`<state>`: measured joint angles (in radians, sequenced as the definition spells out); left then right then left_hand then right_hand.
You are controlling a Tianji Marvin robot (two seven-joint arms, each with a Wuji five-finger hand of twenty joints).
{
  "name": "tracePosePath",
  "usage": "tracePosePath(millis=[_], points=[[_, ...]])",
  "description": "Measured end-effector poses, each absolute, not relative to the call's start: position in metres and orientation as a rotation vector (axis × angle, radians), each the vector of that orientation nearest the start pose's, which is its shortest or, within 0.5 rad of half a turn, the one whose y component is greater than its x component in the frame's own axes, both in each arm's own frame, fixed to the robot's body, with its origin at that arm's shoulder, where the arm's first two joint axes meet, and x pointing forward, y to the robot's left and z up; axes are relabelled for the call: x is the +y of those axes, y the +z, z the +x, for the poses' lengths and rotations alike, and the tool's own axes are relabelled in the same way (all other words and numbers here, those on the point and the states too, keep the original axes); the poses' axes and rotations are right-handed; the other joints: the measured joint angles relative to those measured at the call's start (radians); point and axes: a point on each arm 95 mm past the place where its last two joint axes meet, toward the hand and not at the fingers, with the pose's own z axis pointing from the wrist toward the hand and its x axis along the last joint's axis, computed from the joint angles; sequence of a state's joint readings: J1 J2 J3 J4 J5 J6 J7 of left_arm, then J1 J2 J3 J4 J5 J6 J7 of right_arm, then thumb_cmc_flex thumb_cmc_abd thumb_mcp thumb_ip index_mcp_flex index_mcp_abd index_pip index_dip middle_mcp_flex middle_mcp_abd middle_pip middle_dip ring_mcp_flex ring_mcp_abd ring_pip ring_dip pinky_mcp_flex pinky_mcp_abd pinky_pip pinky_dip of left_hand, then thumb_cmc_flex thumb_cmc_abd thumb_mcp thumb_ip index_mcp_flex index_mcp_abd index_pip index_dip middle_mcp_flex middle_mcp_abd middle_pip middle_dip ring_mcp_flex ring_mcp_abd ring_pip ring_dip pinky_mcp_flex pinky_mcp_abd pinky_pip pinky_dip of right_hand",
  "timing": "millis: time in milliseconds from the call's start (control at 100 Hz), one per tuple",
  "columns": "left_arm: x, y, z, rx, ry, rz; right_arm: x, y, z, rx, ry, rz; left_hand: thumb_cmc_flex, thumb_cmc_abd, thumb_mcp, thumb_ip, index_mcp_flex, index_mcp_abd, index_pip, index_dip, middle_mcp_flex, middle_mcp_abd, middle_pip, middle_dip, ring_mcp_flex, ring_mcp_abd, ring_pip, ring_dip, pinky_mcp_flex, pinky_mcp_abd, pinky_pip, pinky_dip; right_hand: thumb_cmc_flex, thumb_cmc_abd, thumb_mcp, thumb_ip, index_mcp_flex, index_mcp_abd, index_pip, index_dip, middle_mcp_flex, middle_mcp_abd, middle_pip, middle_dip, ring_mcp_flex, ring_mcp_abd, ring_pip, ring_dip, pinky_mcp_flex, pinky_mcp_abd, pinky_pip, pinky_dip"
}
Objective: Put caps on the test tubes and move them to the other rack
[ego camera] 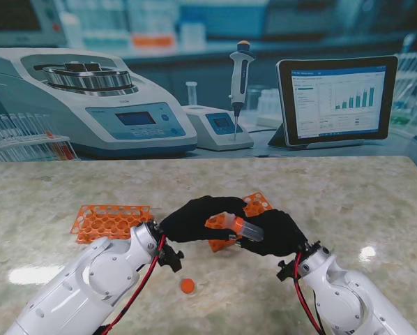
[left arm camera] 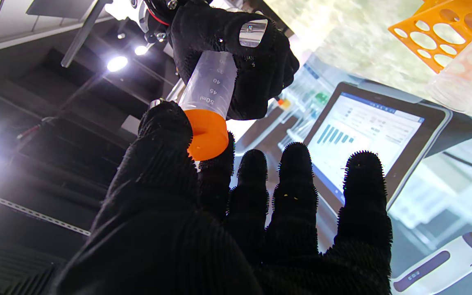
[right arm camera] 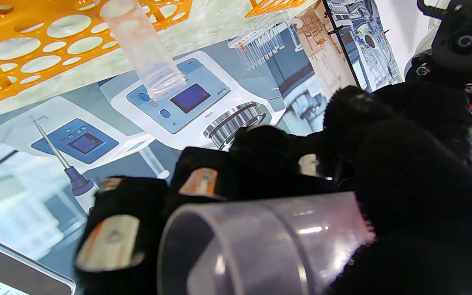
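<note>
A clear 50 ml test tube point(ego camera: 242, 226) is held tilted above the table between my two black-gloved hands. My right hand point(ego camera: 277, 234) is shut around its body point(left arm camera: 211, 80); the tube's hollow, flat-rimmed lower end point(right arm camera: 268, 246) shows at the bottom of the right wrist view. An orange cap point(left arm camera: 208, 135) sits on the tube's mouth, pinched by the thumb and forefinger of my left hand point(ego camera: 194, 218). One orange rack point(ego camera: 111, 220) lies at the left. A second orange rack point(ego camera: 256, 204) lies behind the hands, with an uncapped tube point(right arm camera: 141, 49) standing in it.
A loose orange cap point(ego camera: 187, 285) lies on the marble table point(ego camera: 348, 202) near me. Beyond the far edge stand a centrifuge point(ego camera: 90, 105), a small instrument with a pipette point(ego camera: 240, 77), and a tablet point(ego camera: 336, 99).
</note>
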<state>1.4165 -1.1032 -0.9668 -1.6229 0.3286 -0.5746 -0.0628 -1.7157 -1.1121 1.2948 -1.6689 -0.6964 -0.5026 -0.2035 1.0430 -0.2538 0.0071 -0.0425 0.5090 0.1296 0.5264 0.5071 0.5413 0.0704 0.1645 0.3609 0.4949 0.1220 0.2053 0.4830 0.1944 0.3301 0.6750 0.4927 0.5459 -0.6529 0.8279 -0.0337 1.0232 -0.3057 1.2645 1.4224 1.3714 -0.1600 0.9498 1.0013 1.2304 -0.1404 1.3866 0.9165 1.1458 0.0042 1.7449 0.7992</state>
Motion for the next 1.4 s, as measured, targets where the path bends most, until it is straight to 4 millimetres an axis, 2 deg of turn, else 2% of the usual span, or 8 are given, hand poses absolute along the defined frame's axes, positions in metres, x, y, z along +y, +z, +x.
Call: tracePosePath(millis=[300,410,450,670,1400], points=[[-0.118,-0.271,0.371,1.595,-2.596,-1.145,0.014,-0.306,0.349,1.313,2.2,1.161,0.033,-0.001,-0.068,-0.003,-0.001,0.004,0.082,-0.051,0.022,0.0,0.01,0.0,0.043,0.0,0.019,0.011,0.021,0.0,0.025,0.0,0.0,0.0,0.0,0.0,0.0,0.0,0.0,0.0,0.0,0.0,0.0,0.0,0.0,0.0,0.0,0.0,0.0,0.0,0.0,0.0],[-0.116,-0.269,0.371,1.592,-2.594,-1.136,0.015,-0.306,0.349,1.314,2.2,1.16,0.041,-0.001,-0.069,-0.004,-0.001,0.015,0.09,-0.059,0.04,0.0,0.01,0.0,0.045,0.0,0.019,0.011,0.022,0.0,0.026,0.0,0.001,0.0,-0.001,0.0,0.0,0.0,0.0,0.0,0.0,0.0,0.0,0.0,0.0,0.0,0.0,0.0,0.0,0.0,0.0,0.0],[-0.116,-0.269,0.371,1.593,-2.592,-1.13,0.015,-0.306,0.349,1.314,2.201,1.16,0.05,-0.001,-0.071,-0.014,-0.001,0.018,0.09,-0.06,0.044,0.0,0.012,0.0,0.045,0.0,0.019,0.011,0.022,0.0,0.026,0.0,0.001,0.0,-0.001,0.0,0.0,0.0,0.0,0.0,0.0,0.0,0.0,0.0,0.0,0.0,0.0,0.0,0.0,0.0,0.0,0.0],[-0.116,-0.265,0.37,1.605,-2.591,-1.113,0.015,-0.306,0.35,1.314,2.201,1.16,0.064,-0.001,-0.072,-0.015,-0.001,0.036,0.09,-0.061,0.045,0.002,0.012,0.0,0.045,0.0,0.019,0.015,0.022,0.0,0.028,0.0,0.001,0.0,-0.001,0.0,0.0,0.0,0.0,0.0,0.0,0.0,0.0,0.0,0.0,0.0,0.0,0.0,0.0,0.0,0.0,0.0],[-0.118,-0.255,0.371,1.669,-2.571,-1.064,0.016,-0.305,0.35,1.315,2.204,1.161,0.073,-0.001,-0.068,-0.017,-0.001,0.041,0.09,-0.061,0.045,0.01,0.012,0.0,0.045,0.0,0.02,0.016,0.022,0.0,0.028,0.0,0.001,0.0,-0.001,0.0,0.0,0.0,0.002,0.001,0.0,0.0,0.0,0.0,0.0,0.0,0.0,0.0,0.0,0.0,0.0,0.0]])
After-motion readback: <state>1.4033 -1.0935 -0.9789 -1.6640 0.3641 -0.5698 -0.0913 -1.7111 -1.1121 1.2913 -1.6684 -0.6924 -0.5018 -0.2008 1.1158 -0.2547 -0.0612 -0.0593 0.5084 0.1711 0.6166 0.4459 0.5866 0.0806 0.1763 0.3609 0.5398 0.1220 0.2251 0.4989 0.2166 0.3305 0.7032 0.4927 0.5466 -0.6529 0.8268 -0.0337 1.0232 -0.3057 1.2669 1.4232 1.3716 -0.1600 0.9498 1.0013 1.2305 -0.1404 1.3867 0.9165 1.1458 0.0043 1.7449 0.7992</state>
